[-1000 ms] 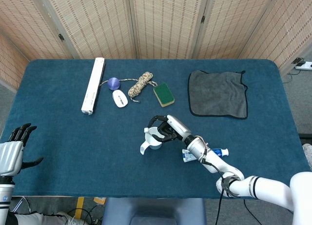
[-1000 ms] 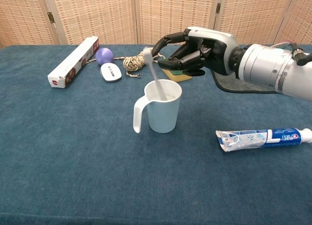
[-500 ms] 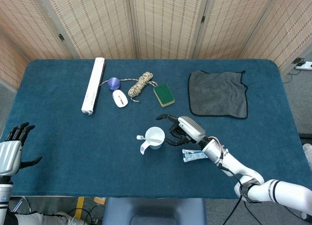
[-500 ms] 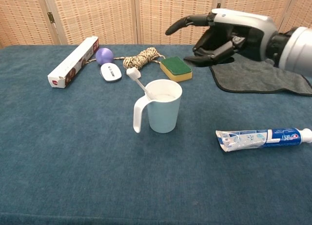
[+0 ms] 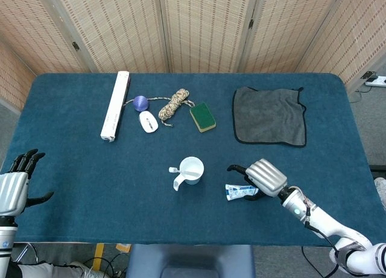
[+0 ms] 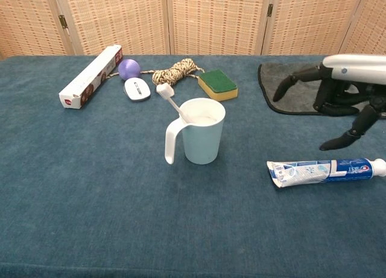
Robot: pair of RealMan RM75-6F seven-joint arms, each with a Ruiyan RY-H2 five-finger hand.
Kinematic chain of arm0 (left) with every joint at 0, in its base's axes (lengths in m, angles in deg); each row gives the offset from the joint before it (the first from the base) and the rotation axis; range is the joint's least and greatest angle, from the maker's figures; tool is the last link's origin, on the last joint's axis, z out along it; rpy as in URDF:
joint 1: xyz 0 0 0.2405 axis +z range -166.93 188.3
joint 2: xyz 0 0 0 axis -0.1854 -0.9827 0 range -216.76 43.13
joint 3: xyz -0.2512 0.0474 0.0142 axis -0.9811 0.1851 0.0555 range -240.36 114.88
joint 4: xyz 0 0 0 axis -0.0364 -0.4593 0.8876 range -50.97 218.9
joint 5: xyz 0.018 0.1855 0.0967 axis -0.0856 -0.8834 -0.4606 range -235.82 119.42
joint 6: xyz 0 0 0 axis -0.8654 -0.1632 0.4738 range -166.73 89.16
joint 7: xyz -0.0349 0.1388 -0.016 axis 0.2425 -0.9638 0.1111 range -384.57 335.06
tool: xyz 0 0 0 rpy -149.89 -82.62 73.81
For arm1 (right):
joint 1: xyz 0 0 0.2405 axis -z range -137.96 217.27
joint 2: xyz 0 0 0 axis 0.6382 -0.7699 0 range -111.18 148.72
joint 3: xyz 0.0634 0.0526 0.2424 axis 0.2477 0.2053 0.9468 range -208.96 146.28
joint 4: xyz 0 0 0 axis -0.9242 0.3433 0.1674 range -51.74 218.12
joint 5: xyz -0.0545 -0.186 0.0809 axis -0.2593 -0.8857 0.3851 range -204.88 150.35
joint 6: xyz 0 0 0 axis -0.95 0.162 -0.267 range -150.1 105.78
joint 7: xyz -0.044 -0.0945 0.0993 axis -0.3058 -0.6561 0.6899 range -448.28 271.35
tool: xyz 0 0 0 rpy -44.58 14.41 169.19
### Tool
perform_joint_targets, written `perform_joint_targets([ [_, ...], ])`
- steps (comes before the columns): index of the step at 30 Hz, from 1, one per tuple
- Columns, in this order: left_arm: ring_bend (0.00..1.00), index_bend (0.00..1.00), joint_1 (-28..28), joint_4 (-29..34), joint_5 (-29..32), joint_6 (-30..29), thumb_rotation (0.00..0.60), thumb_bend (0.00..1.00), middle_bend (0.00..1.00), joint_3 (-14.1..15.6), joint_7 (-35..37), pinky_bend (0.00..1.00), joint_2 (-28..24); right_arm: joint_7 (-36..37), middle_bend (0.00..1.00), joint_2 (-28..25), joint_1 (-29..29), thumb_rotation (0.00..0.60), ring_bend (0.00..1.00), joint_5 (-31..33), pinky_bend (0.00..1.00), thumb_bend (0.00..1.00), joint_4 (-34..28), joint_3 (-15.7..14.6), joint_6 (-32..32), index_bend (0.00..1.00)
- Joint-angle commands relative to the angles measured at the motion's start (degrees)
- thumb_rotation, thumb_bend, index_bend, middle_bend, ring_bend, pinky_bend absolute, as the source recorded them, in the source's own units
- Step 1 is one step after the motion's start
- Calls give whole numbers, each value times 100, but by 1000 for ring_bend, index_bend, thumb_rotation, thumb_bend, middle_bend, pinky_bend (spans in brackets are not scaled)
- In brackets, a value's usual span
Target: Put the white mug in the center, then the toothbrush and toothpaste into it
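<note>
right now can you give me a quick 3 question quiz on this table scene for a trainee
1. True or false: the toothbrush already stands in the white mug.
2. Where does the toothpaste lie? A) in the mug B) flat on the table, to the right of the mug in the chest view C) on the grey cloth
3. Fill in: the right hand hovers above the toothpaste with its fingers ____, holding nothing.

Key:
1. True; its head leans out over the rim on the handle side.
2. B
3. apart; the left hand, at the table's near left edge, also holds nothing.
</note>
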Motion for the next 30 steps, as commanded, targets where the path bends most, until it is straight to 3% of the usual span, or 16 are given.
perform_joint_targets([
  [1,153,179,-8,21,4,7,600,115,139,-1,-26,554,-1,-880,892,4,259,600,1000,385,970,0,30,-160,-105,266],
  [16,153,179,-21,3,3,11,600,115,139,1,-37,553,17,-1695,915,459,187,600,1000,1441,970,54,278,-165,-950,283],
  [25,154,179,-12,-58,22,7,600,115,139,-6,20,553,37,-1853,918,722,78,600,1000,1581,970,112,377,-68,-1046,343],
  [30,154,179,-24,-89,29,33,600,115,139,-9,33,553,38,-1868,925,896,29,600,1000,1609,970,194,431,-3,-1037,387],
])
